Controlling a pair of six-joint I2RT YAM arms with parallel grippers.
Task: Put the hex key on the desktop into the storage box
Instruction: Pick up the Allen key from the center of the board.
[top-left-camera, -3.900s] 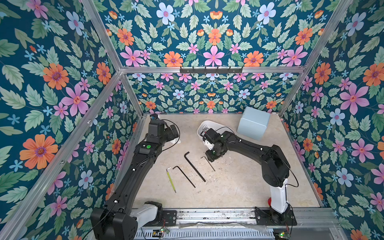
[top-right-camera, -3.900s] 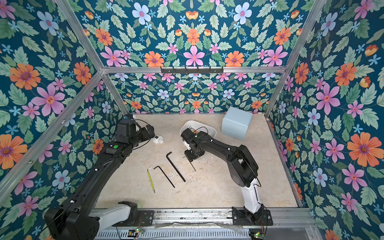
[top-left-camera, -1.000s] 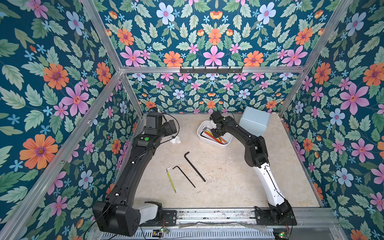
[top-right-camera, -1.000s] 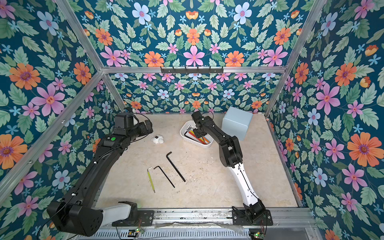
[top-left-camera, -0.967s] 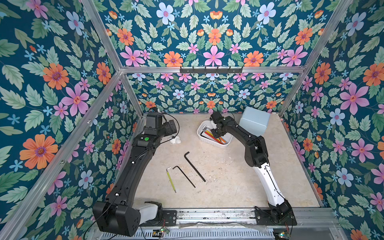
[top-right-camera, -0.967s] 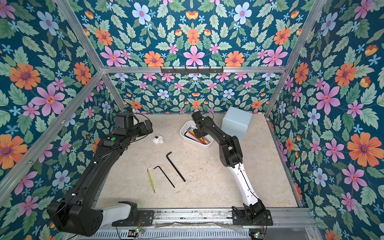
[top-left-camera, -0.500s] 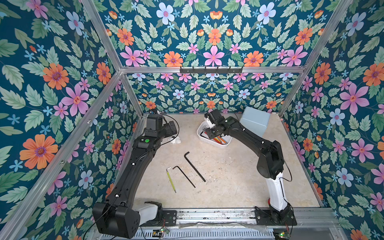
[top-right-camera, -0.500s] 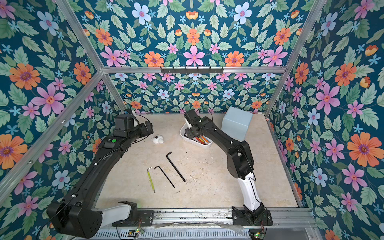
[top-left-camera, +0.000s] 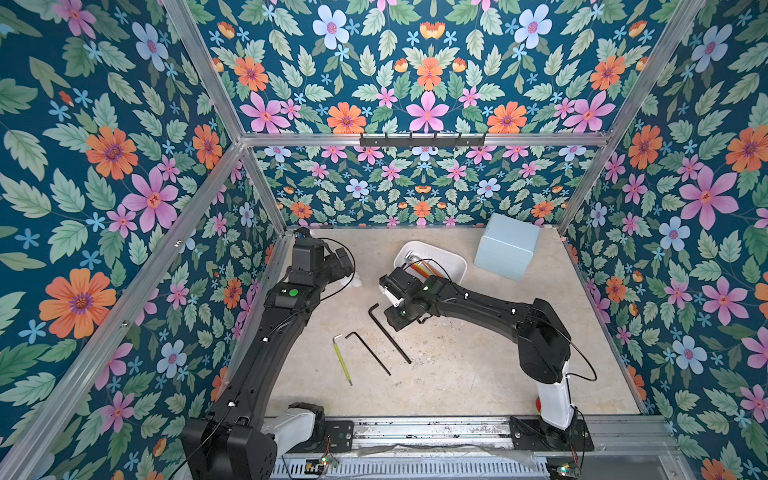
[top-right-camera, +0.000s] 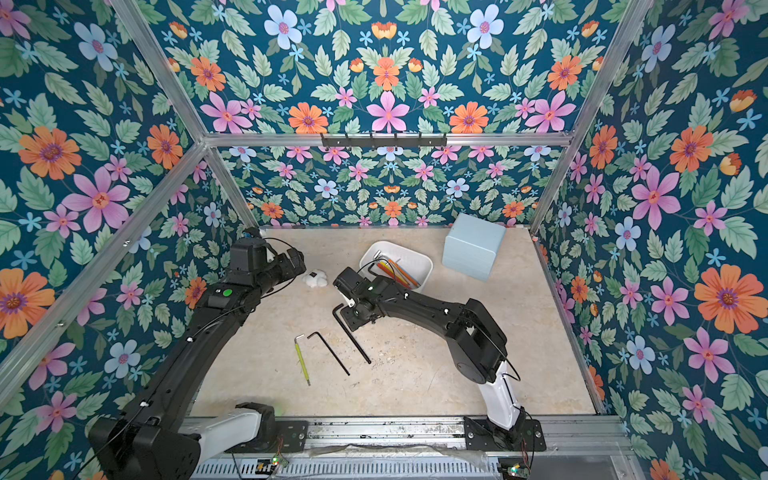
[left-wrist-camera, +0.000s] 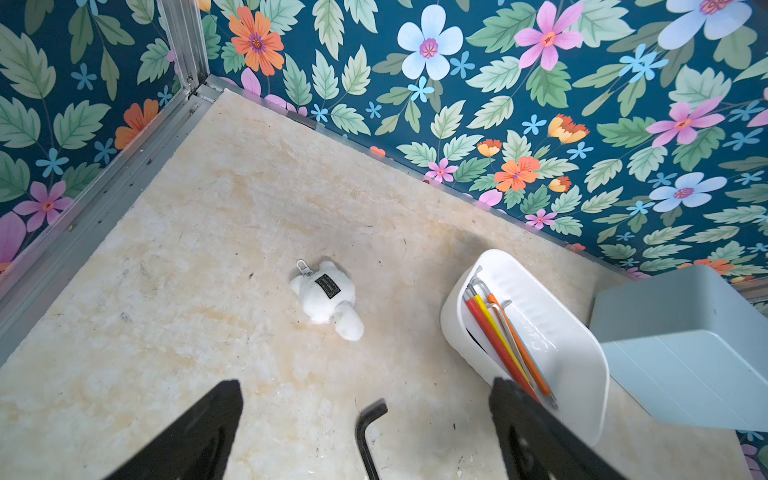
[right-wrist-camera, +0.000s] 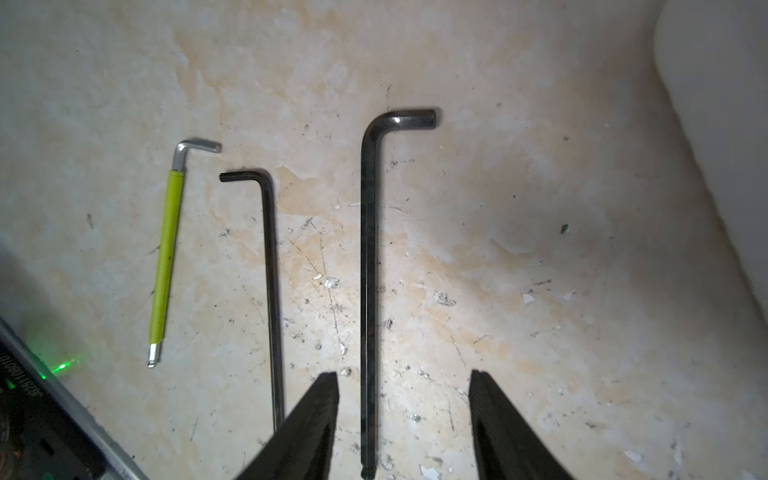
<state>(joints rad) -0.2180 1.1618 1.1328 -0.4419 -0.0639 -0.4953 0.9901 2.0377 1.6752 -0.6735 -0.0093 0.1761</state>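
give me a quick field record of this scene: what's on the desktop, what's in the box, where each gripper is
keys on desktop: thick black hex key, thin black hex key, green-sleeved hex key, side by side
storage box: holds red, yellow and orange hex keys
right gripper: open, empty, above the thick black key's long shaft
left gripper: open, empty, near the plush toy
other: white plush toy; pale blue box beside storage box

I count three hex keys on the worktop (top-left-camera: 478, 365): thick black hex key (right-wrist-camera: 368, 270), thin black hex key (right-wrist-camera: 270, 291), green-sleeved hex key (right-wrist-camera: 166, 257). One white tub (left-wrist-camera: 577, 374), with several coloured keys inside, count unclear. One blue box (top-left-camera: 505, 251). One white plush toy (left-wrist-camera: 328, 301).
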